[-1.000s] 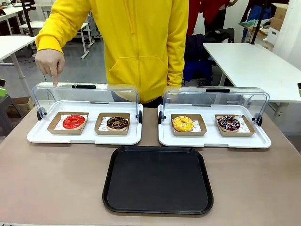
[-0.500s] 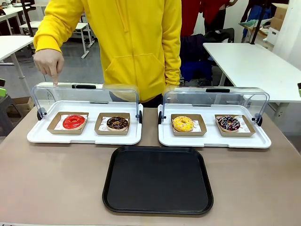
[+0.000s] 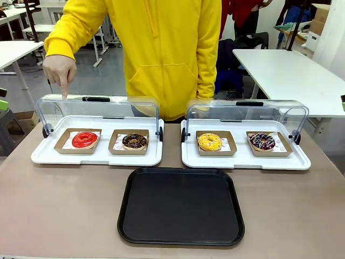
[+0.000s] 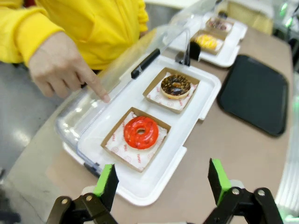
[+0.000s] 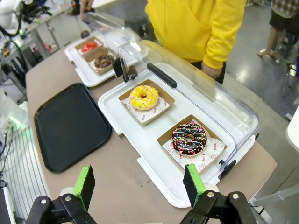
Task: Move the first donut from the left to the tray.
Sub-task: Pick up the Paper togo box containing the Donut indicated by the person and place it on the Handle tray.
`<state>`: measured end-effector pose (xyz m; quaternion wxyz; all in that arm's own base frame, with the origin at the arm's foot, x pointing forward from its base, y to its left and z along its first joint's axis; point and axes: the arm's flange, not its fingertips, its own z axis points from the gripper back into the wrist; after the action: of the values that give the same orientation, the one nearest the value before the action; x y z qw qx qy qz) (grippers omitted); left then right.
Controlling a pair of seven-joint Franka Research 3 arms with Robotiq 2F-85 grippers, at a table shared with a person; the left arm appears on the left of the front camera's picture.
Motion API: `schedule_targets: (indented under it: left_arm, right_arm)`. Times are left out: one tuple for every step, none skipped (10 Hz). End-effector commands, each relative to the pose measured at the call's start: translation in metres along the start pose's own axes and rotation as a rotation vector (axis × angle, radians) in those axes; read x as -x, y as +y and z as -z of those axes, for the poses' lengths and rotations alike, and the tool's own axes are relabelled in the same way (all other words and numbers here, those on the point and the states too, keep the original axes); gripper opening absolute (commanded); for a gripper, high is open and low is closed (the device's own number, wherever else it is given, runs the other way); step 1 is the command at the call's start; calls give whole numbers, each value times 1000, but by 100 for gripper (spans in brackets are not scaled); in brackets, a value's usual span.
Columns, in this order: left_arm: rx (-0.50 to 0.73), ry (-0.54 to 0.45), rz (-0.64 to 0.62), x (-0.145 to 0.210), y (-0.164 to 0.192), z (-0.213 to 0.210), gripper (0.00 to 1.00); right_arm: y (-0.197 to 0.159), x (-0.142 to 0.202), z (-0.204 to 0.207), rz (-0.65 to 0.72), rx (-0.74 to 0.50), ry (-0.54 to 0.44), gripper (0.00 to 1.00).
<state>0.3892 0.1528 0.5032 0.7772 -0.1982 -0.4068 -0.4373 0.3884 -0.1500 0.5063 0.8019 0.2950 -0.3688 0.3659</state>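
on the far left of the table, front view: the red donut (image 3: 84, 139) sits in its brown cardboard holder (image 3: 75, 151) on the left white tray (image 3: 97, 158), in front of the swung-up clear lid (image 3: 97, 110), with the chocolate donut (image 3: 134, 141) just beside it. the black tray (image 3: 181, 206) lies nearer the robot in the middle, bare, well apart from the donut. the person's hand (image 3: 59, 70) points a finger down behind the lid. left wrist view: the left gripper (image 4: 162, 179) hangs high up, short of the white tray, jaws spread wide, nothing between the green pads, and the red donut (image 4: 141, 132) is ahead and apart from them. the fingertip is at the lid, touching or not i cannot tell. right wrist view: the right gripper (image 5: 139, 182) gapes wide too, holding nothing, high up and short of the other white tray (image 5: 148, 142), well apart from the sprinkled donut (image 5: 189, 138). the red donut (image 5: 89, 46) is far off at top left. handling, my guess: light and soft, and the glossy glaze is likely sticky and easily marred, so squeezing the ring would dent it. the holder looks drier and stiffer, so pinch low across two opposite walls. close gently since thin card may buckle, and keep it level so the donut stays in.
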Motion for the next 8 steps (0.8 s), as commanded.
schedule_targets:
  left_arm:
    - [-61, 142, 158, -33, -14, 8, 100]
    - [-44, 230, 228, -49, -19, 19, 100]
    - [-30, 323, 283, -58, -19, 32, 100]
    - [-21, 433, 343, -63, -19, 47, 100]
    - [16, 497, 401, -67, -21, 63, 100]
    - [51, 551, 454, -70, -21, 77, 100]
    - [97, 598, 498, -70, -19, 93, 100]
    - [121, 625, 506, -67, -14, 106, 100]
  right_arm:
    - [-3, -3, -1, -25, -2, -27, 100]
    - [-3, -3, -1, -25, -2, -27, 100]
    - [-3, -3, -1, -25, -2, -27, 100]
    - [-3, -3, -1, -25, -2, -27, 100]
    - [-3, -3, -1, -25, -2, -27, 100]
    - [-3, -3, -1, -25, -2, -27, 100]
    - [-3, -3, -1, -25, -2, -27, 100]
    - [-3, -3, -1, -25, -2, -27, 100]
